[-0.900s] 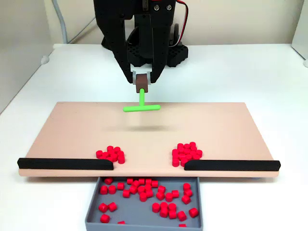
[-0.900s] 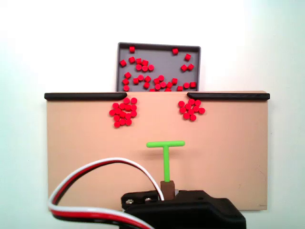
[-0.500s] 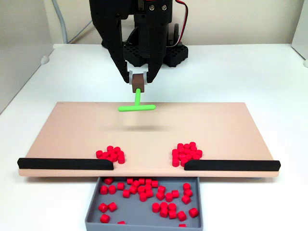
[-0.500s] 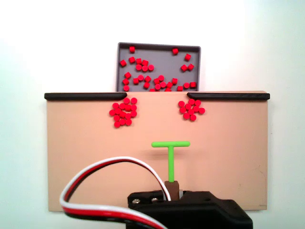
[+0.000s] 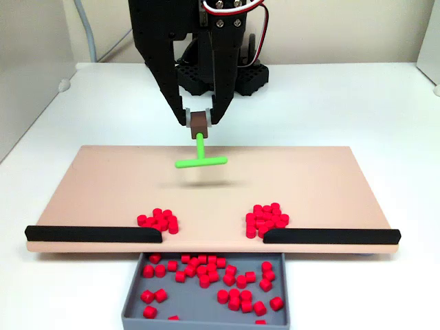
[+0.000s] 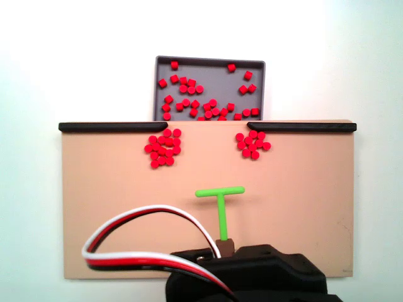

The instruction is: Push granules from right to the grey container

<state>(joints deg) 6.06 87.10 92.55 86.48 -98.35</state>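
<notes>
Two loose piles of red granules lie on the tan board behind the black strips. In a fixed view one pile is on the left and one on the right. From the opposite side they show as a pile and a pile. The grey container sits below the gap between the strips and holds many scattered granules. My gripper is shut on the brown handle of a green T-shaped stick. The slightly tilted crossbar hovers over the board's rear middle, well away from both piles.
Black strips line the board's container-side edge, with a gap between them. The arm's black base stands behind the board. A red, white and black cable loops over the board's near edge. White table surrounds the board.
The gripper with the stick has shifted slightly sideways and back, and sits a little lower. The crossbar is now slightly tilted. The granules have not moved.
</notes>
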